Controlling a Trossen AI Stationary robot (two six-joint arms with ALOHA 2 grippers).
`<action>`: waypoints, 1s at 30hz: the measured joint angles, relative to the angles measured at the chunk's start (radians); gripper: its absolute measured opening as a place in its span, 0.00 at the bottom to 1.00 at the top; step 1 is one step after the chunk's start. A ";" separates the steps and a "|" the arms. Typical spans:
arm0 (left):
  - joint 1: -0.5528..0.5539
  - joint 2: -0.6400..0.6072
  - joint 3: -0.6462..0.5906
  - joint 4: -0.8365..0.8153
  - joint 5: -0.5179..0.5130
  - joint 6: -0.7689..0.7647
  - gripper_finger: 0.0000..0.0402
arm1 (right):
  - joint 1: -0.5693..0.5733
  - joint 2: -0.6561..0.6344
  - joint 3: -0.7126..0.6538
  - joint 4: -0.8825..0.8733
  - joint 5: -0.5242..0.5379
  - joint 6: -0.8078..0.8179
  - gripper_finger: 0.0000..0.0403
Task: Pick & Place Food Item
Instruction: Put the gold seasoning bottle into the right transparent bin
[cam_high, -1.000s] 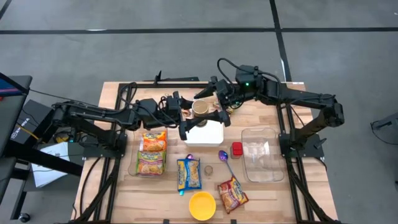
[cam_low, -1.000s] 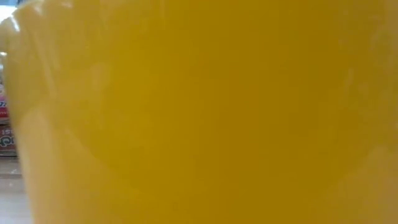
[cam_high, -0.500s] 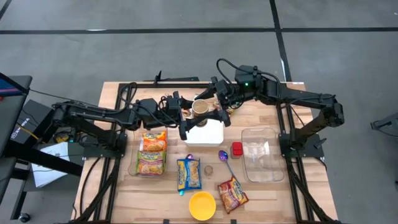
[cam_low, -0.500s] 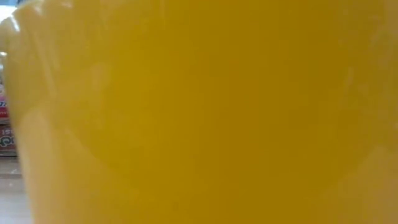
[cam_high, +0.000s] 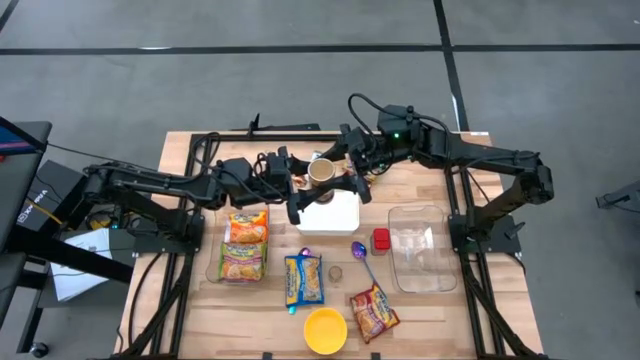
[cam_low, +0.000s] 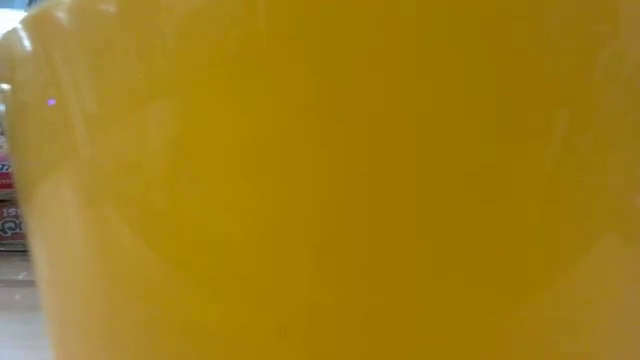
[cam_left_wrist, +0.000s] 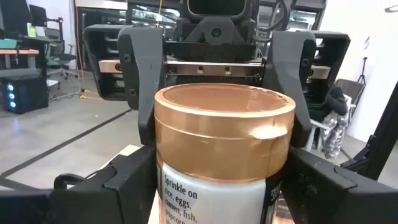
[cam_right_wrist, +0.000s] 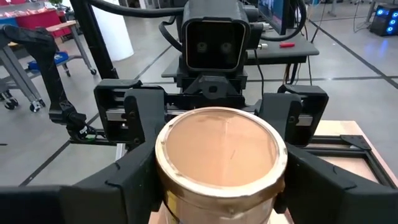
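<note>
Left end effector (cam_high: 291, 180): fingers clamped on the sides of the seasoning jar (cam_high: 321, 172), held upright above the far edge of the white container (cam_high: 329, 215). In the left wrist view the jar (cam_left_wrist: 222, 155) is seen pinched between the near fingers, its printed label facing the camera.

Right end effector (cam_high: 345, 170): brought in from the opposite side, its fingers (cam_right_wrist: 140, 180) set against the same jar (cam_right_wrist: 221, 162) just under the rim. Contact appears made on both flanks; a firm clamp is likely but cannot be told for certain. The two end effectors face each other across the jar, which is judged to be a handover between arms.

The upright hold is probably meant to keep the contents level and the smooth wall square to the fingers.

Jar: cylindrical, glossy copper-gold lid, pale label on the body; hard and slippery by appearance.

Outward from the end effectors: white container directly below, boxy, matte. Beyond it, toward the near edge of the wooden tabletop (cam_high: 180, 300), flat crinkled noodle packets (cam_high: 245, 245). A clear plastic tub (cam_high: 420, 247) lies under the right arm. A yellow bowl (cam_high: 325, 330) sits nearest the edge and fills the low view (cam_low: 320, 180).
</note>
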 joint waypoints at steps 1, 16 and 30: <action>0.000 -0.001 0.000 -0.003 0.000 -0.003 0.68 | 0.000 0.000 0.000 0.004 0.000 0.002 0.66; 0.010 0.001 0.001 -0.250 -0.092 0.028 0.86 | -0.078 -0.114 0.039 -0.209 -0.060 0.016 0.66; 0.053 0.001 0.001 -0.220 -0.097 0.098 0.82 | 0.073 -0.625 -0.433 -0.191 0.180 0.291 0.66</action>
